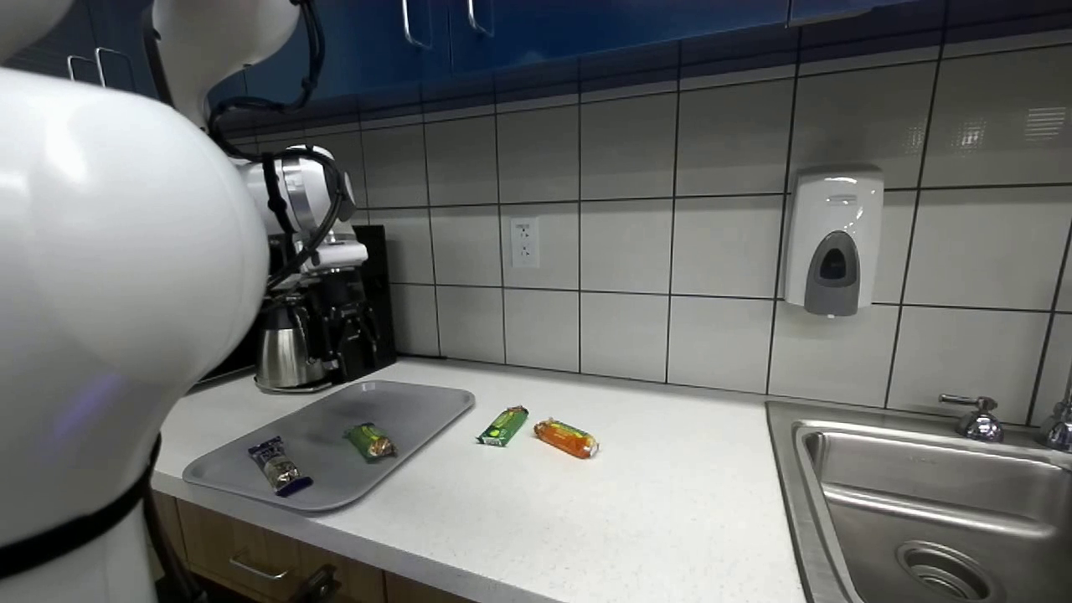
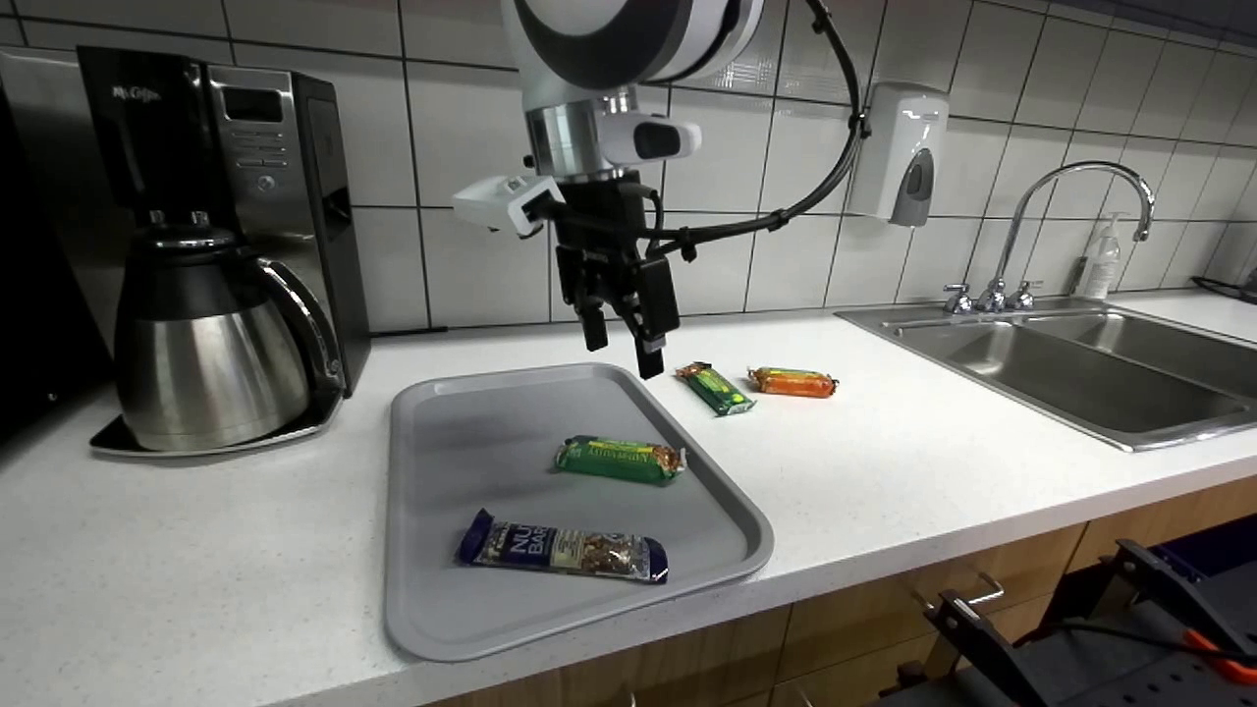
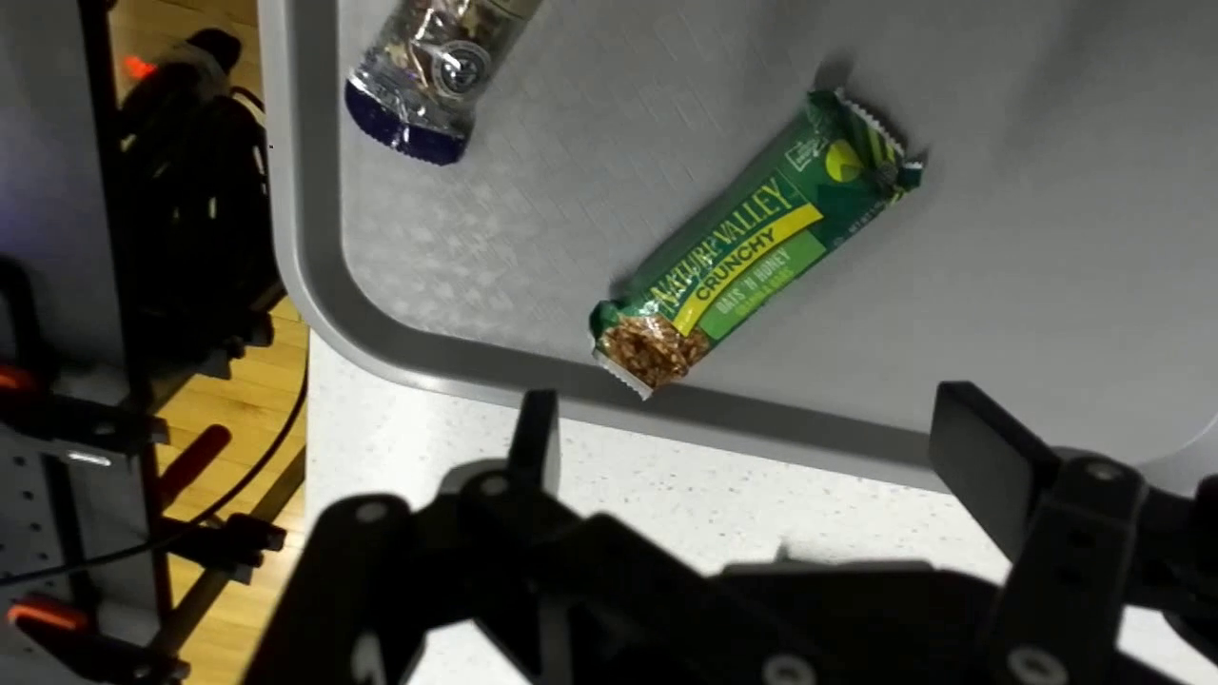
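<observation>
Step in hand, by my read: a free hover btwn grips, w/ no bar taken up. The gripper (image 2: 623,353) hung over the sink-side long edge of the tray (image 2: 442,471), jaws spread wide, nothing held btwn them and no contact seen. Nearest thing was the green Nature Valley bar (image 3: 742,247), flat on the tray nr the middle of that edge, one end reaching the rim's slope. A nut bar (image 2: 565,548) lay along the tray's front edge. Off the tray, on the countertop (image 1: 670,477), a second green bar (image 1: 503,425) sat nr the tray's back sink-side corner, w/ an orange bar (image 1: 567,438) just beside it, toward the sink (image 1: 806,502).

Next move, if the tray's green bar was the one wanted, prob. called for a shift inward from the edge, some wrist turn so the jaws straddled the wrapper's narrow width, then a descent clear of the rim before closing. Either countertop bar would've needed travel the opposite way, off the tray. Exact height over the rim was hard to tell, esp. since the gripper blended into the dark coffee maker behind it in an exterior view.
</observation>
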Robot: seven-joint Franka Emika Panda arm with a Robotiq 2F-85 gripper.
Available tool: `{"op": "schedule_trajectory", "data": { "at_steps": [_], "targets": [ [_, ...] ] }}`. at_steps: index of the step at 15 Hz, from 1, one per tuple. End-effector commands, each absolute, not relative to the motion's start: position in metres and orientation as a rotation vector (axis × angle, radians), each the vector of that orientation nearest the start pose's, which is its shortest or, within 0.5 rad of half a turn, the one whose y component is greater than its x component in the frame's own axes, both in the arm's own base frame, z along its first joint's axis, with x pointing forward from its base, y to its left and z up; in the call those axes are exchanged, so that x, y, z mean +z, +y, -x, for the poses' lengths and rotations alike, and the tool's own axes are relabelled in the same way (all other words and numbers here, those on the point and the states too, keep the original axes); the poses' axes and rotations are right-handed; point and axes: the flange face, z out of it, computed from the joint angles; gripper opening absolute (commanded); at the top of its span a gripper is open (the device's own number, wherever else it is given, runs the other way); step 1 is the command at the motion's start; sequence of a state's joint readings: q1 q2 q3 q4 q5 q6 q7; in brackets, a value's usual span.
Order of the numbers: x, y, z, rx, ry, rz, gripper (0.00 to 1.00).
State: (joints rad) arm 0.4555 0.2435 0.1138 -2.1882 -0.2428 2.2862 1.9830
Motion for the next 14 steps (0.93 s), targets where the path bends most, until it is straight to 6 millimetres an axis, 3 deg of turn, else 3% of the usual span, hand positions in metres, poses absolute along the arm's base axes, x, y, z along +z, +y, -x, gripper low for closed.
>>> {"op": "schedule_trajectory", "data": {
  "at_steps": [1, 14],
  "targets": [
    [0.264, 0.285, -0.445, -0.192, 2.075, 2.646, 1.0],
    [0.212, 0.293, -0.45, -0.337, 2.277, 2.533, 1.0]
  ]
}}
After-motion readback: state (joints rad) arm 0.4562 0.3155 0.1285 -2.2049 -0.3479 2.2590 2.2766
